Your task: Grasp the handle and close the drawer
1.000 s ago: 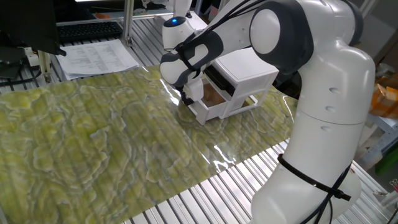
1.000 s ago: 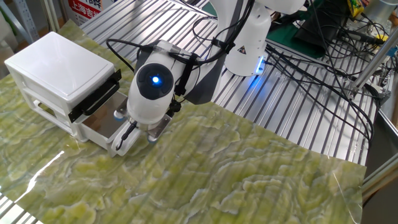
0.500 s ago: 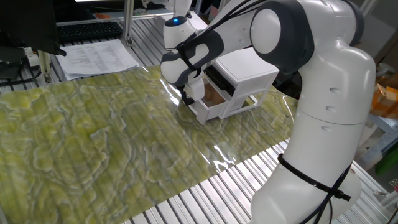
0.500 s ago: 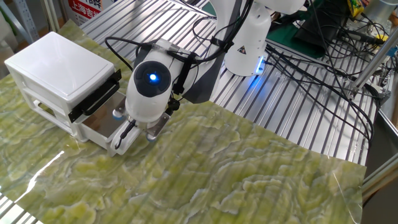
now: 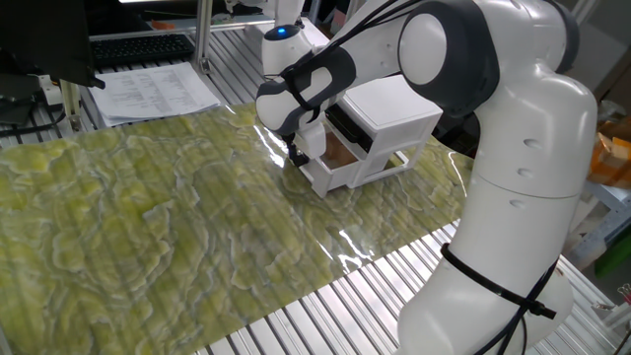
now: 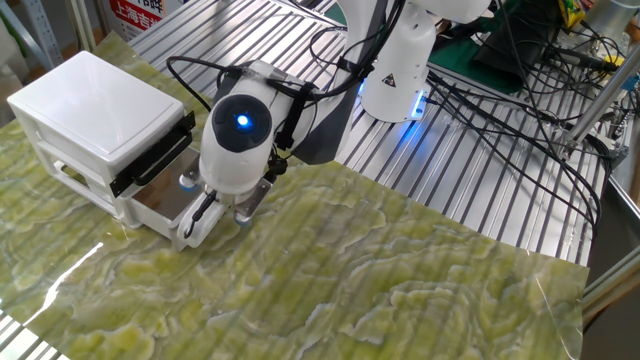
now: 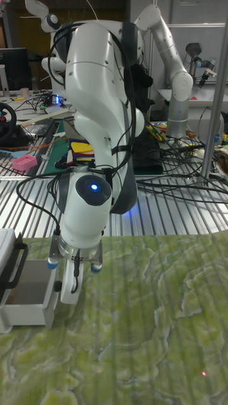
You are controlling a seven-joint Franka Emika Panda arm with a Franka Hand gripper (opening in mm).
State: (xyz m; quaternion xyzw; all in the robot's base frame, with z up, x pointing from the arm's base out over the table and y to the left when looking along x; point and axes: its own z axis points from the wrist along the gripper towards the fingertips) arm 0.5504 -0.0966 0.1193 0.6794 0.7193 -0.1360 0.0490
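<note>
The white cabinet (image 5: 394, 104) (image 6: 95, 100) stands on the green mat, and its lower drawer (image 5: 347, 170) (image 6: 150, 222) (image 7: 28, 311) is pulled out, showing a brown floor inside. My gripper (image 5: 296, 160) (image 6: 200, 222) (image 7: 68, 292) points down at the middle of the drawer front. Its fingers are drawn close together there. The handle is hidden between and behind the fingers in every view. The dark-fronted upper tier (image 6: 150, 160) sits closed just above the open drawer.
A green marbled mat (image 5: 148, 217) covers the slatted metal table. Papers (image 5: 158, 89) and a keyboard (image 5: 143, 47) lie beyond the mat's far edge. The robot base (image 6: 400, 70) and loose black cables (image 6: 500, 130) sit behind the arm. A second arm (image 7: 171, 57) stands further back.
The wrist has shifted slightly toward the cabinet. The drawer front shows no clear movement.
</note>
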